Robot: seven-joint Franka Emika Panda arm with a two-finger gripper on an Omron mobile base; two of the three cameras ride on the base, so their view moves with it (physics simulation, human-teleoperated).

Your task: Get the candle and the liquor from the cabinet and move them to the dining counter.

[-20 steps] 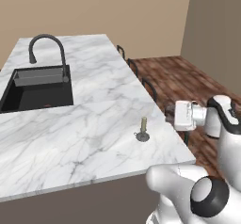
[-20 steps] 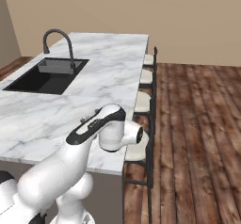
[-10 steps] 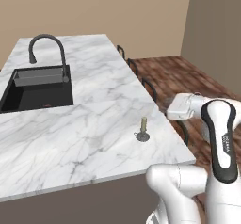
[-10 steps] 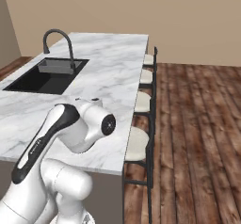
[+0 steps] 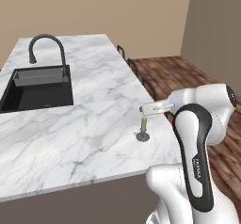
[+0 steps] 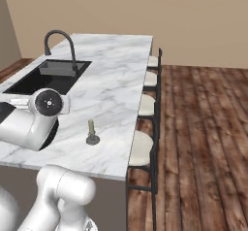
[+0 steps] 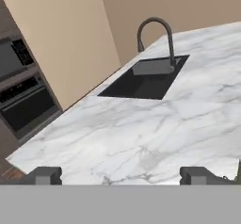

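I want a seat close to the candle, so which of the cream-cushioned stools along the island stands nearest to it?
The stool closest to the robot, last in the row; the candle stands on the dining counter beside it, while the others line up farther along.

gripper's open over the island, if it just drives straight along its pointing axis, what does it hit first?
Probably the dining counter itself, short of the sink. The open gripper points low across bare marble; depth is unclear.

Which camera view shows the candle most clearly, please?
The right base view shows the candle best: it stands whole and unobstructed on the dining counter, near the stool-side edge. In the left base view the candle has its top hidden behind the arm. The hand view gives no clear sight of it.
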